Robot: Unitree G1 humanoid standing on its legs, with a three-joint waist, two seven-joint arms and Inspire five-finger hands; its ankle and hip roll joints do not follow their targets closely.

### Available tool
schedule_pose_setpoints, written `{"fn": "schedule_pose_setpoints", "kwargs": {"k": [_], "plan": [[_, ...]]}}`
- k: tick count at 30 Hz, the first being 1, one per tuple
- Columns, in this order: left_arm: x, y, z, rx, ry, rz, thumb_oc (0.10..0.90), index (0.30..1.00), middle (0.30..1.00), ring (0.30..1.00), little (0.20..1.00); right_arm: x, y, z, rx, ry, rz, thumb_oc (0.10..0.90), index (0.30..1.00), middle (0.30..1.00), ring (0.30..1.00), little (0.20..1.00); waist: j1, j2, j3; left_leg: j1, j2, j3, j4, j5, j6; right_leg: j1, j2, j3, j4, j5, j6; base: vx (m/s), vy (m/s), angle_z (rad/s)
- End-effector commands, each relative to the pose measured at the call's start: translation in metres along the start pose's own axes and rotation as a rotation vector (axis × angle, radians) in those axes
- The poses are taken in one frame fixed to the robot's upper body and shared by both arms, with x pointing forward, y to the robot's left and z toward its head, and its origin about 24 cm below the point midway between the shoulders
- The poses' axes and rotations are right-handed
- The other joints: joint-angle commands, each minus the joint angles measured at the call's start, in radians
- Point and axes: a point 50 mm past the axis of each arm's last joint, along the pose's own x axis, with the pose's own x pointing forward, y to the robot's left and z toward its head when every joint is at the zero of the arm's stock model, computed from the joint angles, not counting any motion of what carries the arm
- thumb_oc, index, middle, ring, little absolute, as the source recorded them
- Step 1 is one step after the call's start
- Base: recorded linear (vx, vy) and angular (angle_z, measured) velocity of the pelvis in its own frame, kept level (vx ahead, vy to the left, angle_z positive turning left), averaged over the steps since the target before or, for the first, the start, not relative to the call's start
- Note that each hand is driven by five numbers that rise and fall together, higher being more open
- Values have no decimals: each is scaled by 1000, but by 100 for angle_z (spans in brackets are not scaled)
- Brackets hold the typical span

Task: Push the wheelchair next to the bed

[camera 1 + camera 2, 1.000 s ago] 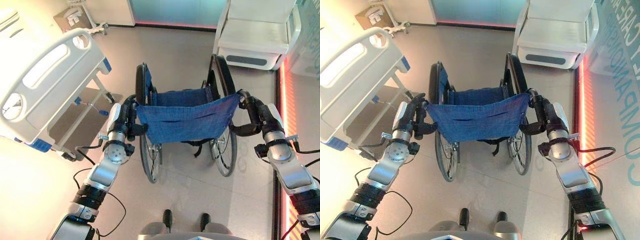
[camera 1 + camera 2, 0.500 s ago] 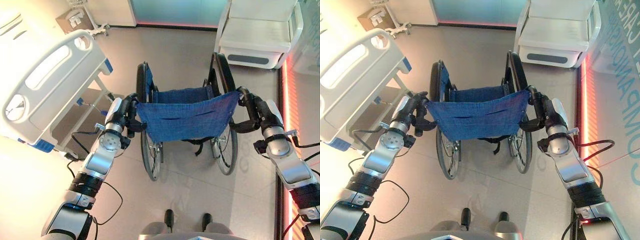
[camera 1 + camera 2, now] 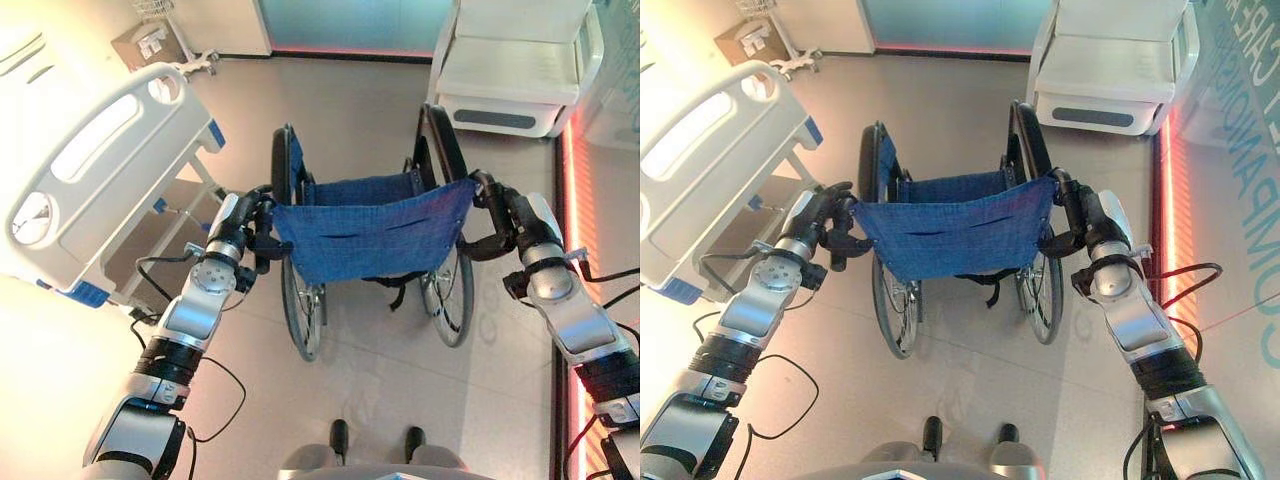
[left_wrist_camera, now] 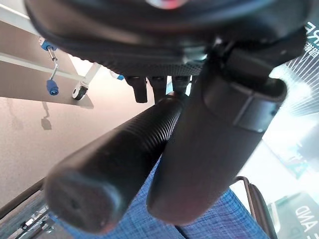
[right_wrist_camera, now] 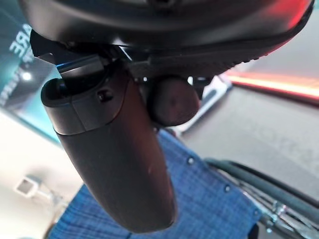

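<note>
one wheelchair [image 3: 372, 232], one bed [image 3: 95, 175] beside it; left robot hand [image 3: 245, 222] and right robot hand [image 3: 505, 215] each open at a push handle.

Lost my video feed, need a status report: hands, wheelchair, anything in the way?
Left hand open at left push handle, right hand open at right push handle. Wheelchair upright, bed ahead-left, apart. White armchair ahead-right; floor between open.

Both arms reach forward, left robot hand [image 3: 243, 225] and right robot hand [image 3: 508, 222] open around grips.
</note>
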Motion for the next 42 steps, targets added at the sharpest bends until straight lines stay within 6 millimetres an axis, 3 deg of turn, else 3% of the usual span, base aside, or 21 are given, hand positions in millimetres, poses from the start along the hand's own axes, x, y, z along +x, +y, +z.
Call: {"fn": "schedule_pose_setpoints", "kwargs": {"k": [1, 3, 5, 6, 7, 8, 15, 30, 42], "plan": [[-42, 56, -124, 204, 603, 170, 800, 900, 900, 900, 900, 10, -46, 55, -42, -210, -188, 800, 900, 900, 900, 900, 83, -103, -34, -15, -59, 46, 90, -100, 40, -50, -2, 17, 128, -57, -13, 0, 0, 0], [-42, 48, -125, 201, 592, 150, 800, 900, 900, 900, 900, 10, -46, 56, -27, -218, -190, 800, 900, 900, 900, 900, 85, -107, -30, -17, -60, 45, 95, -101, 41, -51, -1, 19, 132, -58, -14, 0, 0, 0], [-42, 43, -125, 206, 584, 145, 704, 756, 756, 756, 756, 10, -45, 57, -20, -219, -185, 800, 900, 900, 900, 900, 85, -108, -29, -18, -59, 44, 96, -102, 41, -52, 0, 19, 134, -59, -14, 0, 0, 0], [-41, 41, -125, 208, 573, 144, 400, 300, 300, 300, 300, 10, -45, 58, -14, -221, -180, 800, 900, 900, 900, 900, 85, -109, -28, -19, -59, 45, 97, -103, 41, -53, 0, 20, 135, -60, -15, 0, 0, 0], [-41, 36, -124, 212, 555, 140, 400, 300, 300, 300, 300, 11, -43, 58, -4, -224, -161, 519, 479, 479, 479, 479, 85, -109, -27, -18, -59, 44, 97, -103, 41, -54, 1, 20, 136, -61, -15, 0, 0, 0], [-41, 35, -124, 214, 552, 139, 400, 300, 300, 300, 300, 11, -42, 58, -3, -225, -156, 400, 300, 300, 300, 300, 86, -109, -27, -18, -59, 44, 97, -103, 41, -54, 1, 20, 136, -61, -15, 0, 0, 0], [-38, 33, -115, 264, 487, 164, 400, 300, 300, 300, 300, 12, -30, 46, 1, -176, -84, 400, 300, 300, 300, 300, 86, -114, -22, -21, -58, 48, 102, -103, 40, -54, -1, 18, 139, -58, -16, 0, 0, 0], [-38, 25, -110, 356, 411, 165, 400, 300, 300, 300, 300, 13, -24, 31, 0, -122, -77, 400, 300, 300, 300, 300, 87, -119, -9, -24, -58, 52, 115, -109, 43, -58, -2, 21, 150, -58, -19, 2, -2, 1], [-45, 4, -115, 265, 336, 191, 400, 300, 300, 300, 300, 11, -21, 24, 19, -122, -91, 400, 300, 300, 300, 300, 87, -119, -10, -19, -60, 56, 113, -114, 46, -62, -4, 24, 157, -60, -18, 3, 1, 0]]}}
